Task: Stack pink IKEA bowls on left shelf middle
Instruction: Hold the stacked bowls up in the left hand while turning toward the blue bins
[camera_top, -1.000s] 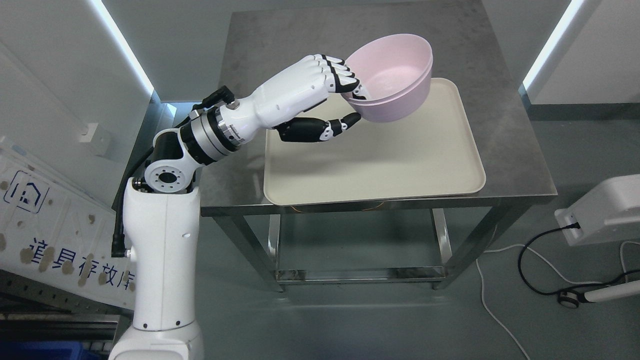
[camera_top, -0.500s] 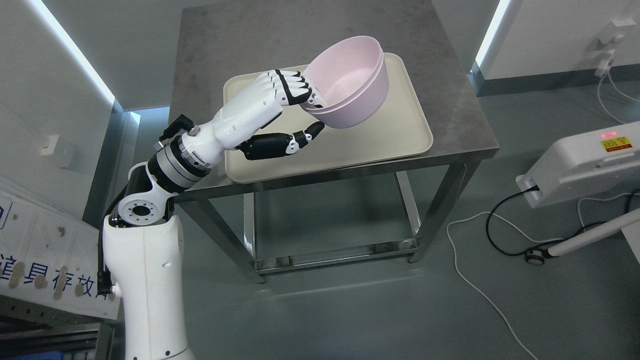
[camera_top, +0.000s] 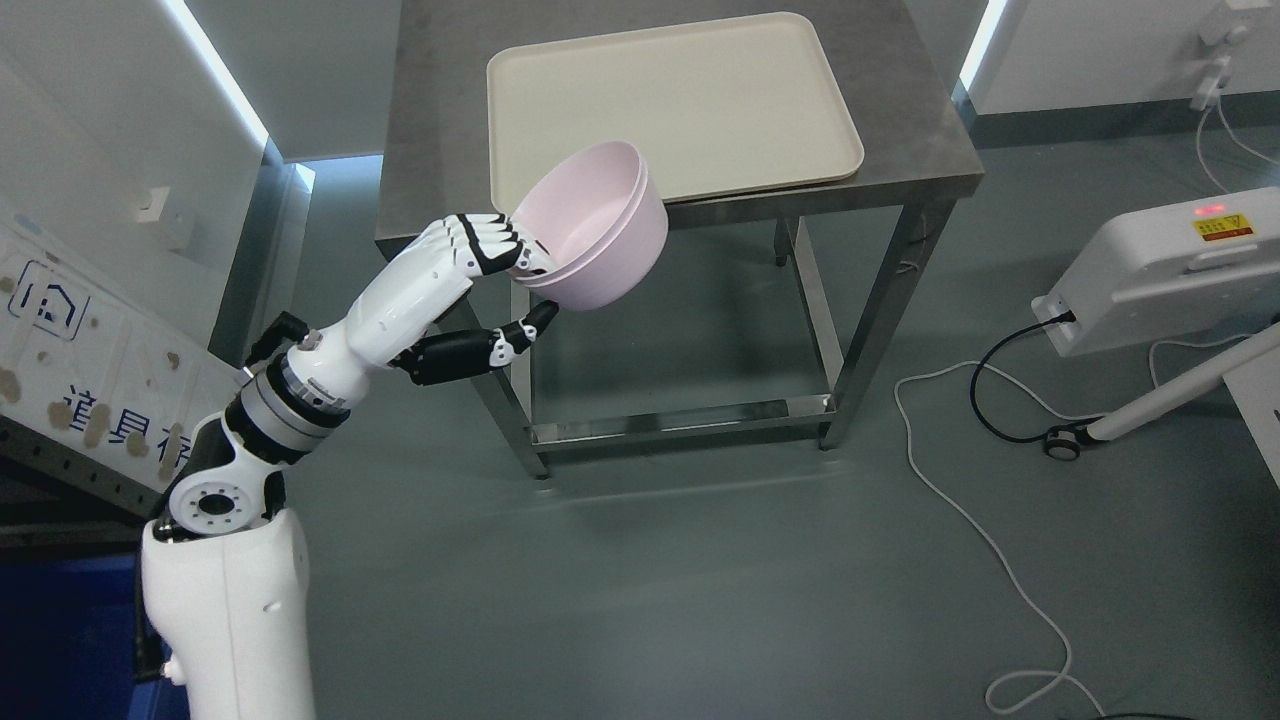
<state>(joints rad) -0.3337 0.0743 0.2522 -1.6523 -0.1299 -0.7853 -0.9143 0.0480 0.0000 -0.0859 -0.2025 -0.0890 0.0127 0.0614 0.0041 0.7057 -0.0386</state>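
Out past the front edge of the grey steel table (camera_top: 430, 150), I have my left hand (camera_top: 480, 290) carrying the nested pair of pale pink round plastic bowls (camera_top: 595, 235). They hang in the air, clear of the cream rectangular plastic tray (camera_top: 760, 100) that lies bare on the tabletop. The hand is closed in a pinch on the near rim: the white-and-black fingers (camera_top: 490, 250) hook over the lip into the bowl, and the black thumb (camera_top: 520, 332) presses up under the outer wall. The bowls tilt, mouth turned up and towards the table. My right arm is not in sight.

I judge this to be the carry, with the shelf on my left barely showing.

The worry is the grip. It holds one edge only, so the weight hangs off to one side, and a jolt from the base or a quick swing could let the bowls pivot or slide out. I cannot tell whether the pinch takes both rims; if only one, the other bowl could slip free. The table's edge is also close to the bowls, and a careless turn could clip it.
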